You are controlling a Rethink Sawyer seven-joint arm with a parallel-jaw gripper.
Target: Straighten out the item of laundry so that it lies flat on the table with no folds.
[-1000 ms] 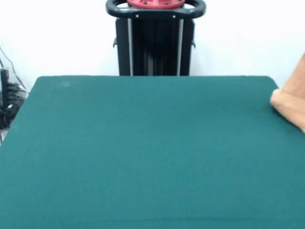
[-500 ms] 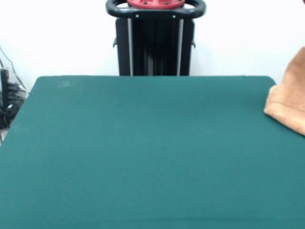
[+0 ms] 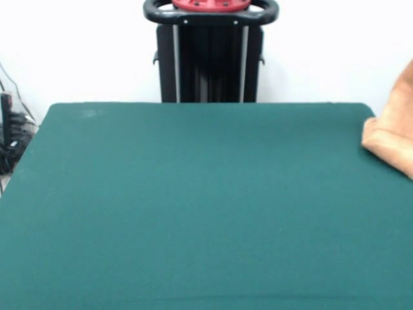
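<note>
Lying at far right edge of frame: towel (image 3: 392, 139), only a part showing, rest cut off by pic border. Sits on table (image 3: 193, 206) near its far-right corner. Upper part rises steeply up the right edge, as if draped or held up by sth out of frame; can't tell what. Lower part rounded and thick-looking, prob. a fold or bunch resting on the felt. Not flat.

Gripper: not in view, so can't tell whether spread, pressed together or pinching anything. Only pedestal (image 3: 211, 55) visible, far centre.

Rest of table green felt, lots of room to left of towel for spreading.

Handling, judged: terry, so soft, light, limp. Won't hold shape, will sag and drag when lifted. Felt likely grips the pile a bit, so dragging may bunch it rather than slide it. Not fragile.

Where to grip, judged: a corner or hem edge, pinch one layer only. The rounded bunch is a poor hold, prob. several layers. Corners not visible here; label not seen.
</note>
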